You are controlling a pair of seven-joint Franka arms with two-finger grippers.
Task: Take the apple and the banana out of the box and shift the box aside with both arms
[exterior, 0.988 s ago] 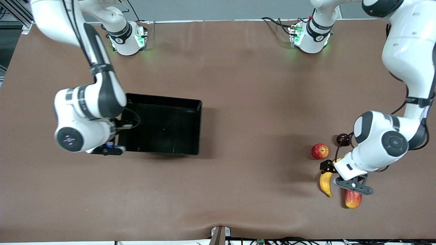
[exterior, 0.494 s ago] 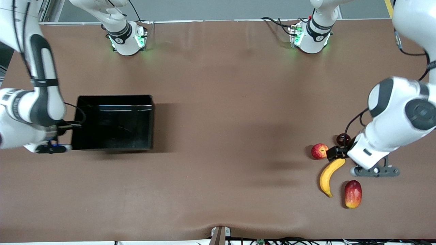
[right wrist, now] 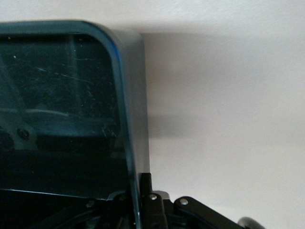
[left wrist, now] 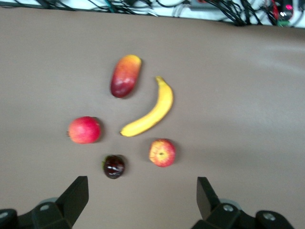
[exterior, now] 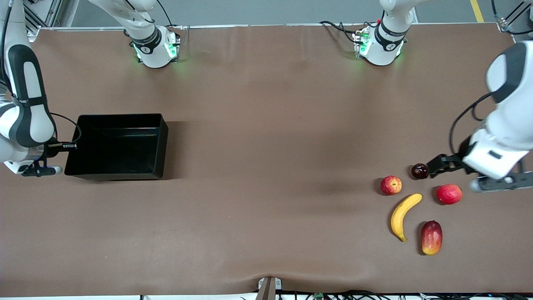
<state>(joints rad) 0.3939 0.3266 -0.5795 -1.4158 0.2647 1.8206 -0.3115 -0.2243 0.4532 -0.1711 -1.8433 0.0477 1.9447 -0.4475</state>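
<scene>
This is a robotics lab. Two white jointed robot arms are bolted by round bases with green status lights (exterior: 156, 48) at eleven and one o'clock on a wide table covered in brown matte sheeting (exterior: 266, 137), and bundled black cables (exterior: 333, 295) trail along its six o'clock edge.

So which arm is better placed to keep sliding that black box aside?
The right arm: its gripper is shut on the box wall. The left gripper hangs open over the fruit at its own end.
</scene>
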